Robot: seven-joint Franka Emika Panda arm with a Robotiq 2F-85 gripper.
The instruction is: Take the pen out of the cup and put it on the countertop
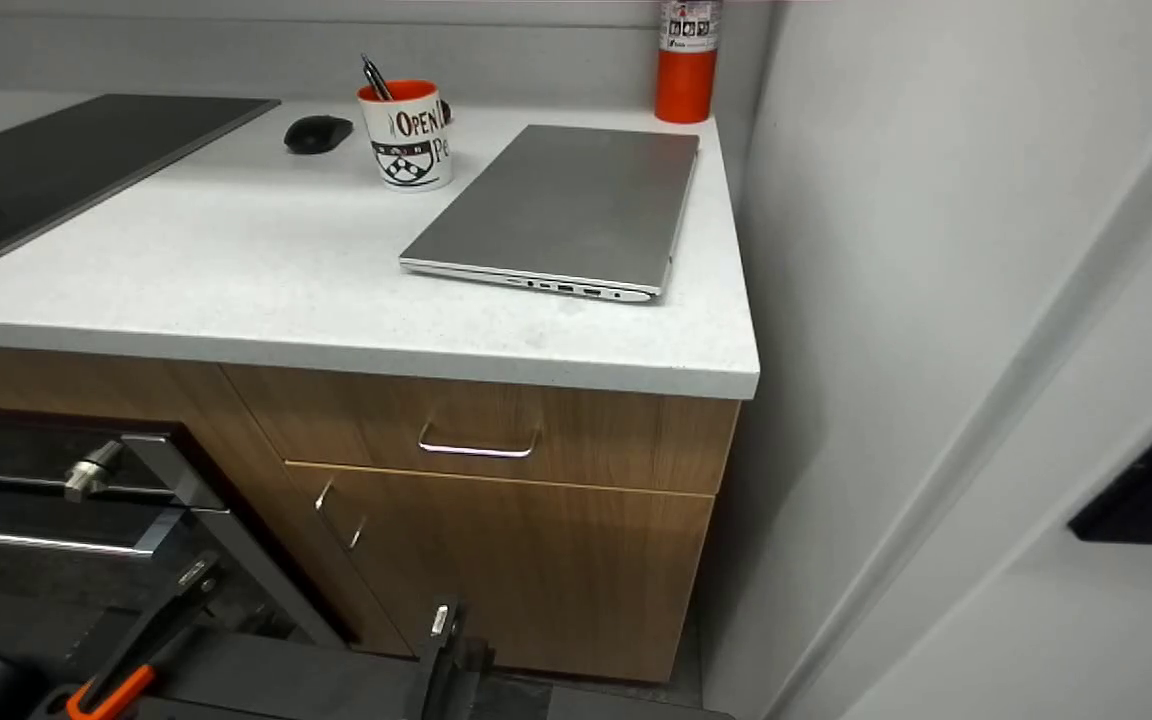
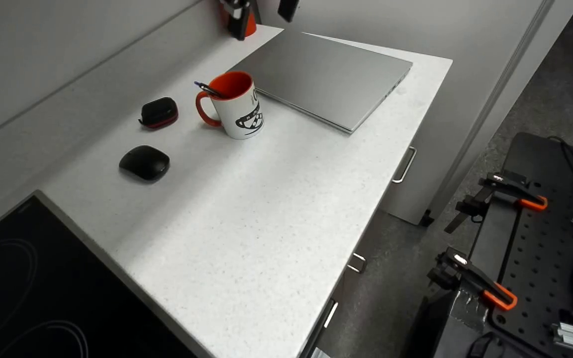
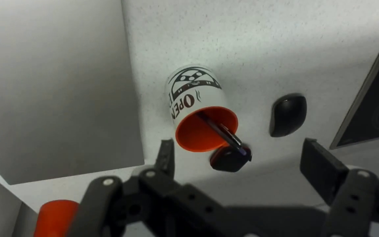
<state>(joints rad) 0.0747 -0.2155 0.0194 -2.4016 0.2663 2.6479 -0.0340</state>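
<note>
The white cup with a red-orange inside and dark print stands upright on the white countertop (image 1: 236, 260) in both exterior views; the cup (image 1: 406, 140) (image 2: 241, 117) also shows in the wrist view (image 3: 197, 93). The dark pen (image 1: 374, 77) (image 2: 208, 89) leans in the cup, its top end sticking out over the rim on the handle side. In the wrist view the pen (image 3: 220, 131) points toward the space between the fingers. My gripper (image 2: 263, 15) (image 3: 239, 144) is open and empty, above the counter and apart from cup and pen.
A closed grey laptop (image 1: 566, 205) lies beside the cup. A black mouse (image 2: 144, 163) and a small black-red case (image 2: 159, 113) lie near the cup's handle side. A red canister (image 1: 684, 85) stands in the back corner by the wall. A dark cooktop (image 2: 43, 288) borders the counter.
</note>
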